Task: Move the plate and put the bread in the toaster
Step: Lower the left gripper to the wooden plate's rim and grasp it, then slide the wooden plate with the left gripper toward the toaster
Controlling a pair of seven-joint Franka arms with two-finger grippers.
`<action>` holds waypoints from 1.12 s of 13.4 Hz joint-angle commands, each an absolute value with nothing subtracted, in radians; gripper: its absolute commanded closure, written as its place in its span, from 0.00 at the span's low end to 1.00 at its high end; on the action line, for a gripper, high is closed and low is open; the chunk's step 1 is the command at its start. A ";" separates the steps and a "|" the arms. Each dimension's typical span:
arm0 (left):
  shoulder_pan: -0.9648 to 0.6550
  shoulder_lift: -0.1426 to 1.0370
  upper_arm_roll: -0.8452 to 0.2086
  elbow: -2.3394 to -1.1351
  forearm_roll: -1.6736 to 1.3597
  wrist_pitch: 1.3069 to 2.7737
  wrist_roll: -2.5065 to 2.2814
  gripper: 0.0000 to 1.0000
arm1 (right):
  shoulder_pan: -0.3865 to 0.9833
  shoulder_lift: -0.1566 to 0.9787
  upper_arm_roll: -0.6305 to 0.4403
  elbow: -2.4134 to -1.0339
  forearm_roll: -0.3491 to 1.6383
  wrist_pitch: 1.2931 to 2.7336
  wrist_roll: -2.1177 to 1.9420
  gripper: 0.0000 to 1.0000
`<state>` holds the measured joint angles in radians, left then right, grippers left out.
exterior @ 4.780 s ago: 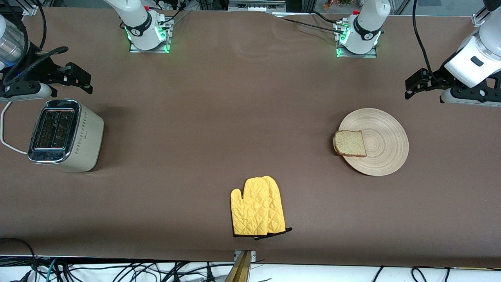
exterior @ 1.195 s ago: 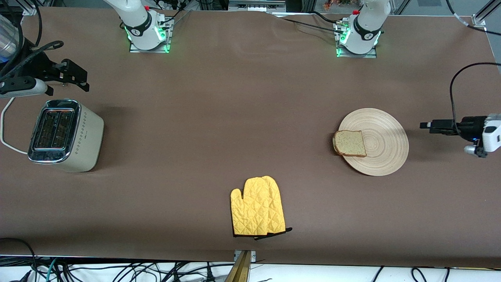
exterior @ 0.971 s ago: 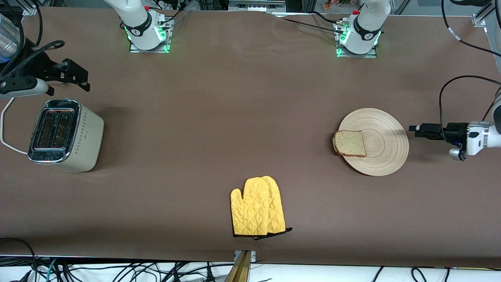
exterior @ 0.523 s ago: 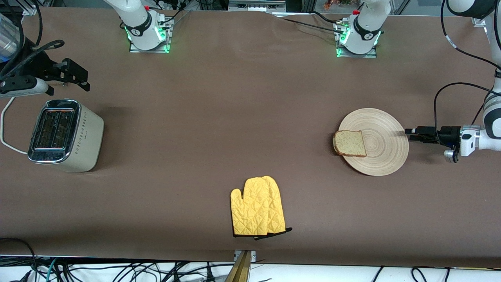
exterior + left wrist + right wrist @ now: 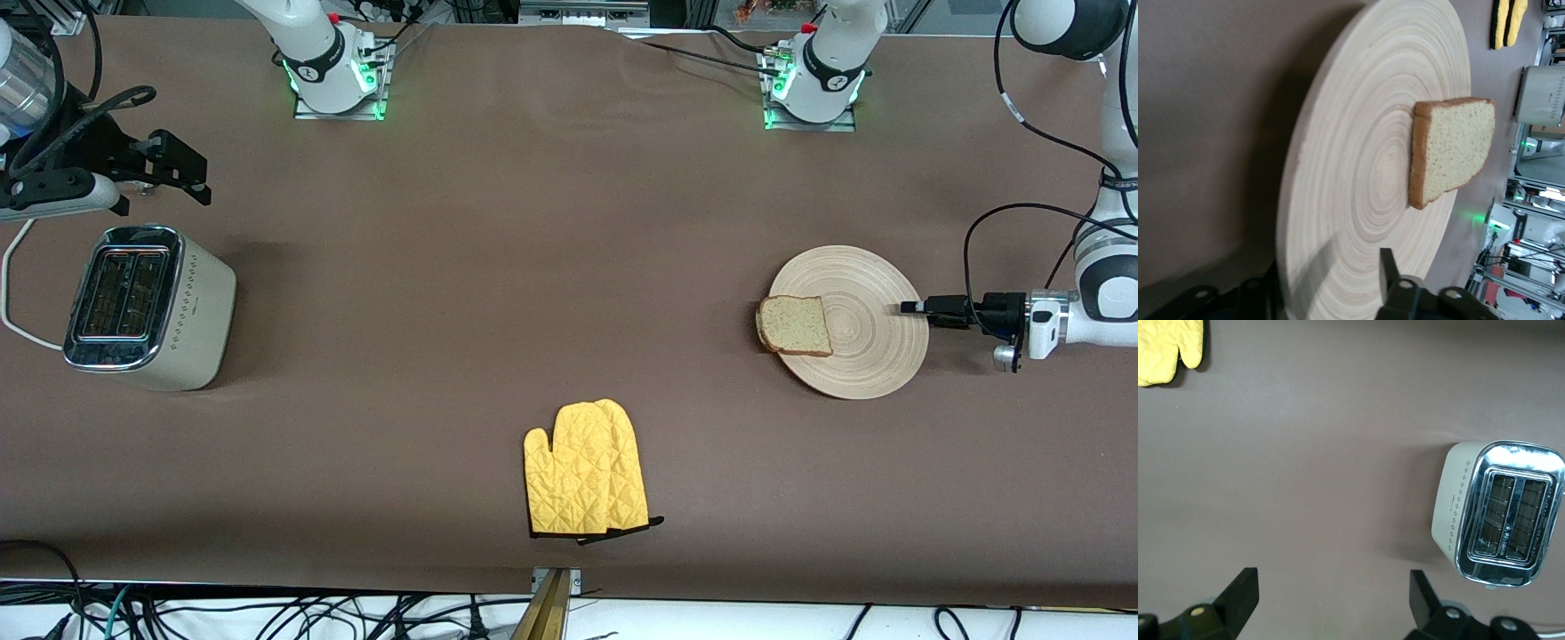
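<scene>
The pale wooden plate (image 5: 867,342) lies toward the left arm's end of the table, and the bread (image 5: 794,325) rests on its edge toward the table's middle. My left gripper (image 5: 916,308) is low and slanted downward, and it is open around the plate's rim on the side away from the bread. In the left wrist view, one finger (image 5: 1388,263) lies over the plate (image 5: 1358,180), the other is below the rim, and the bread (image 5: 1448,150) is farther in. The toaster (image 5: 147,307) stands at the right arm's end. My right gripper (image 5: 191,173) hovers open and empty beside it.
A yellow oven mitt (image 5: 585,469) lies near the front edge at the table's middle. The right wrist view shows the toaster (image 5: 1498,513) with both slots empty, the mitt (image 5: 1168,347) and my open right gripper (image 5: 1333,590). A white cord (image 5: 13,324) trails from the toaster.
My left arm has come down and slid toward the plate until its fingers reach over the rim. The plate and bread have not moved. My right gripper has stayed in place.
</scene>
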<state>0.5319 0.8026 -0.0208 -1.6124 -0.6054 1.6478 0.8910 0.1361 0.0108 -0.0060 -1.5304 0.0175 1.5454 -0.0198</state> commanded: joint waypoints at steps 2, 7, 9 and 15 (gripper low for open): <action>0.537 0.811 -0.026 -1.588 -0.623 1.674 0.908 1.00 | 0.135 -0.003 -0.002 -1.532 0.011 1.546 -0.029 0.00; 0.534 0.802 -0.040 -1.586 -0.678 1.614 0.868 1.00 | 0.135 -0.005 -0.003 -1.532 0.020 1.549 -0.028 0.00; 0.529 0.798 -0.061 -1.579 -0.725 1.545 0.793 1.00 | 0.135 -0.003 -0.003 -1.532 0.018 1.549 -0.028 0.00; 0.459 0.799 -0.255 -1.548 -0.791 1.572 0.510 1.00 | 0.140 -0.003 0.000 -1.531 0.012 1.554 -0.028 0.00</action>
<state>0.5134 0.8029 -0.2313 -1.5664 -0.7465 1.5854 0.5913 0.1362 0.0107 -0.0053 -1.5304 0.0178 1.5486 -0.0197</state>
